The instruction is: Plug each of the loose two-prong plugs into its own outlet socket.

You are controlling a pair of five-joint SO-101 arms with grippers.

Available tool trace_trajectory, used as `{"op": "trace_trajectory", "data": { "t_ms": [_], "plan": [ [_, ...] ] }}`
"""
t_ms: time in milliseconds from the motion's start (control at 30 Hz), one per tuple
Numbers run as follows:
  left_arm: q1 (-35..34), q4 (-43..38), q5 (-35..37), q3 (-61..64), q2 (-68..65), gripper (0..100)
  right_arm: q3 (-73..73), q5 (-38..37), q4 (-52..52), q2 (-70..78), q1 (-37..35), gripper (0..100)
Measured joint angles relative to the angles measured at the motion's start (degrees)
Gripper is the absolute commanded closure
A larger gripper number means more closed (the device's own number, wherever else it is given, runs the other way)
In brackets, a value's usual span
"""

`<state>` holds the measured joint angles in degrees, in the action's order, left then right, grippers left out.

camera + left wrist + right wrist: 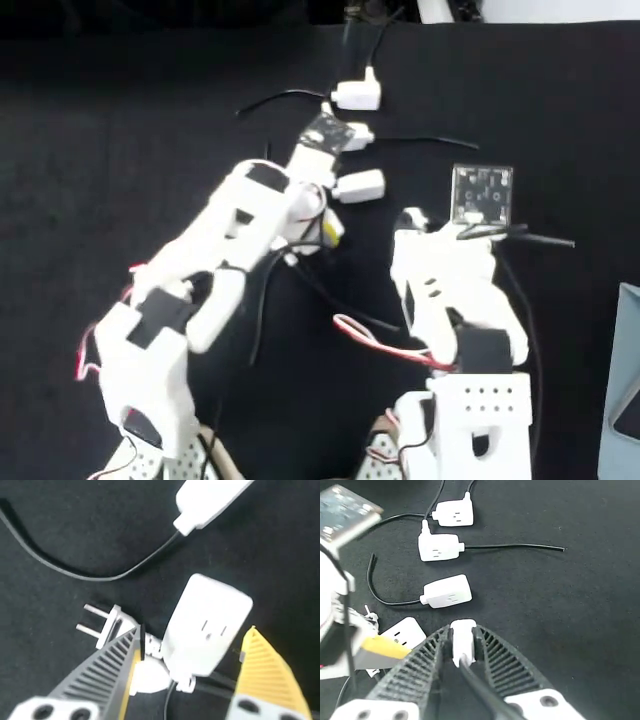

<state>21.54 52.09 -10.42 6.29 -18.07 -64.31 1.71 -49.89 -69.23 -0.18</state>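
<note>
Several white outlet sockets lie on the black cloth: one far (452,512), one behind it (440,547), a third (447,591) just ahead of my right gripper. My right gripper (462,630) is shut on a white plug (463,642), its black cord trailing back between the fingers; the prongs are hidden. My left gripper (195,630) is open and straddles a fourth outlet socket (205,630). A loose two-prong plug (107,625) lies by the grey finger (115,660), prongs pointing away from that socket. From above, the left gripper (328,225) and right gripper (410,218) sit close together.
Black cords (90,572) curl across the cloth around the sockets. A small circuit board (482,195) sits above the right arm, and another (325,133) above the left arm partly covers a socket. Red and white wires (380,345) hang between the arm bases.
</note>
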Motion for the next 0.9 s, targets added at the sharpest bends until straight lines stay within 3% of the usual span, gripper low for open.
{"op": "trace_trajectory", "data": {
  "t_ms": [100,300,400,533,900],
  "plan": [
    [0.1,0.0,0.0,-2.5,-3.7,70,0.0,0.0,0.0,0.0,0.0,98.6],
    [0.1,0.0,0.0,-5.4,-6.6,91,0.0,0.0,0.0,0.0,0.0,98.6],
    [0.1,0.0,0.0,-5.6,-6.6,97,0.0,0.0,0.0,0.0,0.0,98.6],
    [0.1,3.2,-0.1,-5.6,-4.9,97,0.0,0.0,0.0,0.0,0.0,98.6],
    [0.1,25.1,-5.8,-5.6,14.2,97,0.0,0.0,0.0,0.0,0.0,98.6]
  ]
}}
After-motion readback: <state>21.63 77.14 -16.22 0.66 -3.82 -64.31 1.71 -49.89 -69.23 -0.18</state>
